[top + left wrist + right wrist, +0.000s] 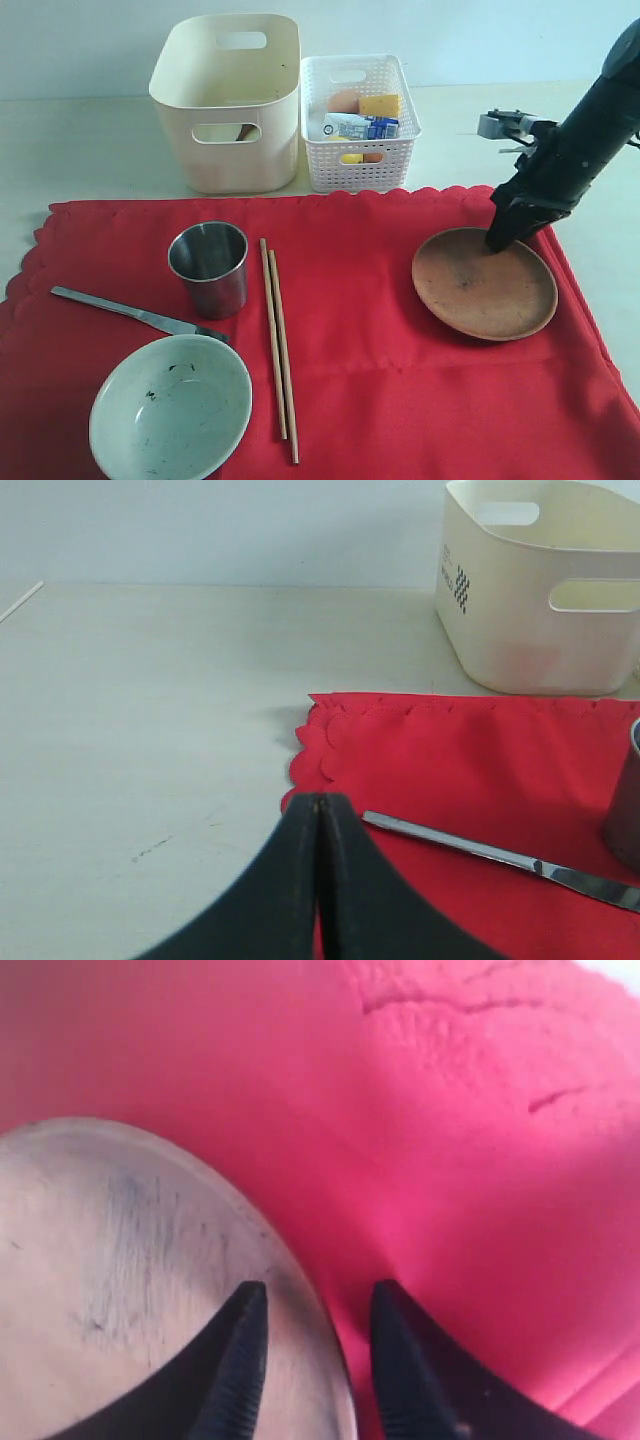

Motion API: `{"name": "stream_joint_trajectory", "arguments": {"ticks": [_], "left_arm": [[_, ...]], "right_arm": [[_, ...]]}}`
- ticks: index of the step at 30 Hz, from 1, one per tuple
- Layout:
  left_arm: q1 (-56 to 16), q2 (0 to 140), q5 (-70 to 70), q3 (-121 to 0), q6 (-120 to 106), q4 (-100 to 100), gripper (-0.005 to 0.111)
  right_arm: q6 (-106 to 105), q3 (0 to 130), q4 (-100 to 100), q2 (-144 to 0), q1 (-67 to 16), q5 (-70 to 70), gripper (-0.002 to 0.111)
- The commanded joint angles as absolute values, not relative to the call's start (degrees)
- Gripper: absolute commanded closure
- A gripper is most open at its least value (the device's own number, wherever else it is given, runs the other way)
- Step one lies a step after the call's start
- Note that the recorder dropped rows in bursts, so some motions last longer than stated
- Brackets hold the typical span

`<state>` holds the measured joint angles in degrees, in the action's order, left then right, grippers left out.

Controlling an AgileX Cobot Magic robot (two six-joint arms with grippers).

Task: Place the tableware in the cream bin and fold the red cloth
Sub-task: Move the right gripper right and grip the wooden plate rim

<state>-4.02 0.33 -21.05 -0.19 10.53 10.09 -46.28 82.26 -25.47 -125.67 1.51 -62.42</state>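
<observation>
The red cloth lies spread on the table. On it rest the tableware: a steel cup, wooden chopsticks, a metal knife, a pale speckled bowl and a round brown plate. My right gripper is down at the plate's far rim. It is open, one finger over the plate and the other over the cloth, with the rim between them. My left gripper is shut and empty, held up short of the cloth's left part and the knife. The cream bin stands behind the cloth.
A white lattice basket holding food items and a carton stands right of the cream bin. Bare table surrounds the cloth on the left and behind. The cup stands close to the knife's blade end.
</observation>
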Motion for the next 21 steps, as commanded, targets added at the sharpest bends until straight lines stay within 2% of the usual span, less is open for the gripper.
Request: {"name": "stream_joint_trajectory", "arguments": {"ticks": [1, 8, 10, 16, 21], "left_arm": [[-3.96, 0.0, -20.73, 0.0, 10.71, 9.59, 0.107], [-3.96, 0.0, -20.73, 0.0, 10.71, 9.59, 0.107], [-3.96, 0.0, -20.73, 0.0, 10.71, 9.59, 0.107], [-3.96, 0.0, -20.73, 0.0, 10.71, 9.59, 0.107], [-3.96, 0.0, -20.73, 0.0, 10.71, 9.59, 0.107]], "right_arm": [[-46.89, 82.16, -24.48, -125.82, 1.75, -62.27, 0.065], [-46.62, 82.16, -23.74, -125.93, 1.75, -67.13, 0.068], [-46.28, 82.16, -23.3, -125.93, 1.75, -67.03, 0.074], [-44.85, 82.16, -22.88, -125.93, 1.75, -63.9, 0.108], [-42.96, 82.16, -24.86, -125.56, 1.75, -64.64, 0.108]]}}
